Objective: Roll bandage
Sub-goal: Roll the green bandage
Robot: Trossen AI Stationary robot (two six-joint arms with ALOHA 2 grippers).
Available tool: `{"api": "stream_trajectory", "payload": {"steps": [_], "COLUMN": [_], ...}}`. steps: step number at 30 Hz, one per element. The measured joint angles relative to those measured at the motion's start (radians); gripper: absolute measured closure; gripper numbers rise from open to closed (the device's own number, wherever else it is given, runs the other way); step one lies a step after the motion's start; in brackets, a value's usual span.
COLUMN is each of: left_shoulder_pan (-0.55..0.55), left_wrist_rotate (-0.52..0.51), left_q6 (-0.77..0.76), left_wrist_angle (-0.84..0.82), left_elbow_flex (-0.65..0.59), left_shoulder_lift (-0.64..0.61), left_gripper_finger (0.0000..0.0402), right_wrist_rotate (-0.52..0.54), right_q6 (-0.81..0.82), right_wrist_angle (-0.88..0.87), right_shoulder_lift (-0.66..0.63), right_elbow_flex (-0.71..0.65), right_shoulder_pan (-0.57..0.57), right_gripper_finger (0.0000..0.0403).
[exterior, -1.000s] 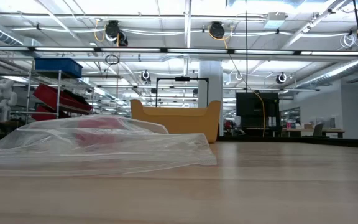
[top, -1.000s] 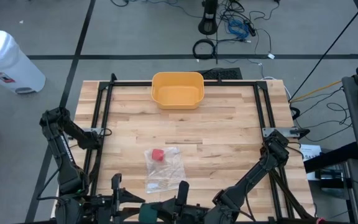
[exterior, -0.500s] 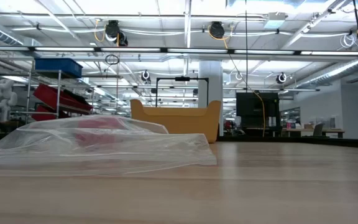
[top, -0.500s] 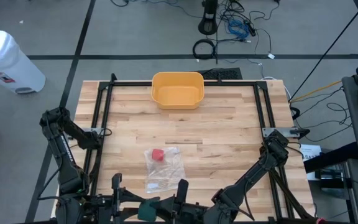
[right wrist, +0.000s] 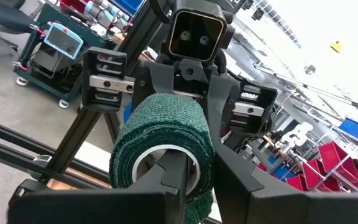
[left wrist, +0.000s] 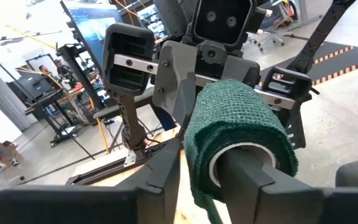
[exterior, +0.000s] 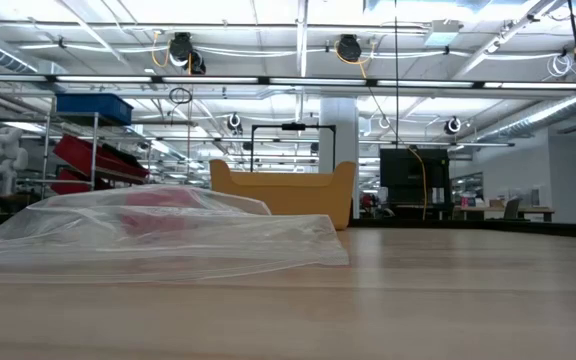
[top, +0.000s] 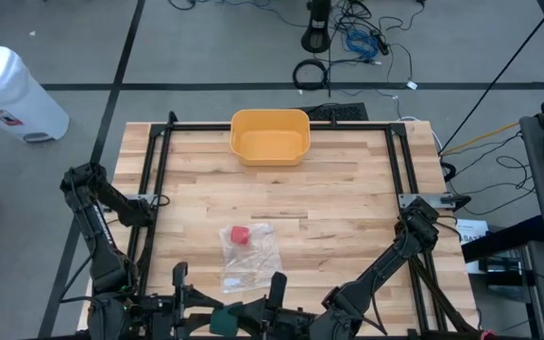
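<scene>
Both arms meet at the table's near edge, sharing a green bandage roll [top: 223, 320] between them, with the rolling step apparently in hand. In the left wrist view the roll [left wrist: 238, 134] sits with one finger of the left gripper [left wrist: 213, 180] pushed through its white core and the other against its outside, so that gripper is closed on it. The right wrist view shows the same of the right gripper [right wrist: 188, 180] and the roll [right wrist: 163, 146].

A loose green tail appears to hang below the roll in the left wrist view (its length is hidden). The next move probably calls for turning the roll while keeping that tail taut.

A clear plastic bag [top: 250, 254] holding a red item [top: 240, 234] lies mid-table, well apart from the yellow bin [top: 270, 135] at the far edge.
</scene>
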Motion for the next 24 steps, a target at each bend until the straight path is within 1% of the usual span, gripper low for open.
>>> {"api": "stream_trajectory", "payload": {"steps": [5,9,18,21,24], "left_shoulder_pan": [0.0,0.0,0.0,0.0,0.0], "left_wrist_rotate": [0.0,0.0,0.002,0.022,0.027], "left_q6": [0.0,0.0,-0.004,-0.005,-0.005], "left_wrist_angle": [-0.001,-0.001,-0.001,-0.002,-0.002], "left_elbow_flex": [0.0,0.0,0.0,0.0,0.0], "left_shoulder_lift": [0.0,0.0,0.0,0.0,0.0], "left_gripper_finger": [0.034,0.0362,0.0361,0.0361,0.0361], "right_wrist_rotate": [0.0,0.0,0.003,0.004,0.006], "right_q6": [0.0,0.0,0.019,0.018,0.012], "right_wrist_angle": [0.0,0.0,-0.001,-0.001,0.0], "right_shoulder_lift": [0.0,0.0,0.0,0.0,0.0], "right_elbow_flex": [0.0,0.0,0.0,0.0,0.0], "right_shoulder_pan": [0.0,0.0,-0.001,0.0,0.005], "right_gripper_finger": [0.0351,0.0351,0.0347,0.0335,0.0314]}}
